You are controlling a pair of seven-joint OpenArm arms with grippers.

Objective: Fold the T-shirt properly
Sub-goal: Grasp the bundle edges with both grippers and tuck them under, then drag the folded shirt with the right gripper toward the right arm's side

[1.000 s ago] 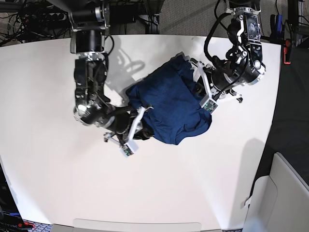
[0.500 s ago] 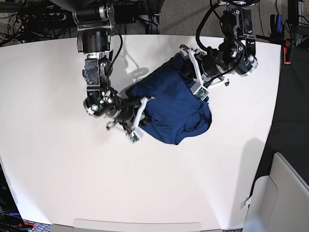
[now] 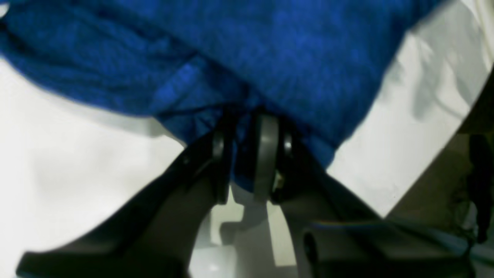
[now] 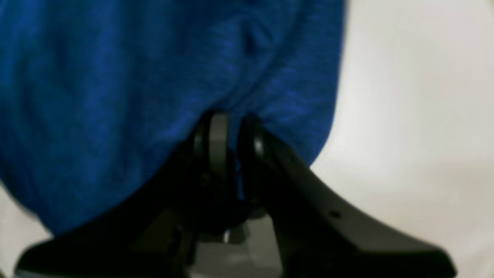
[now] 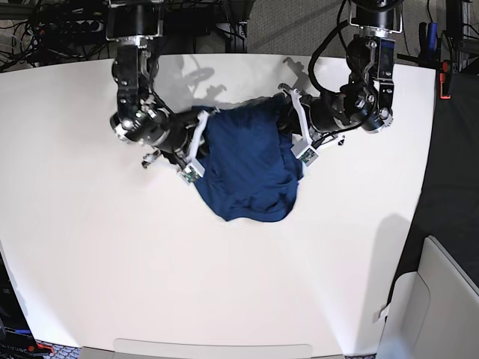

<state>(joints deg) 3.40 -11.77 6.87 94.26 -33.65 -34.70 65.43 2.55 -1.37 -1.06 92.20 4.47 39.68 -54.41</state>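
Observation:
The dark navy T-shirt (image 5: 247,161) is stretched between my two grippers, and its bunched lower part trails on the white table (image 5: 112,262) toward the front. At the base view's left, my right gripper (image 5: 200,138) holds the shirt's left edge. The right wrist view shows that gripper (image 4: 231,144) shut on a fold of the blue T-shirt (image 4: 115,77). My left gripper (image 5: 287,120) is at the shirt's right edge. In the left wrist view its fingers (image 3: 266,154) pinch a gathered bit of the T-shirt (image 3: 270,58).
The table's back edge (image 5: 239,55) lies just behind both arms, with cables and dark equipment (image 5: 45,30) beyond it. A pale grey cloth or box (image 5: 441,299) sits off the table at the lower right.
Both grippers have moved toward the table's back edge and closer together, dragging the shirt with them. The cloth now hangs narrower between them, and its lower end has slid left.

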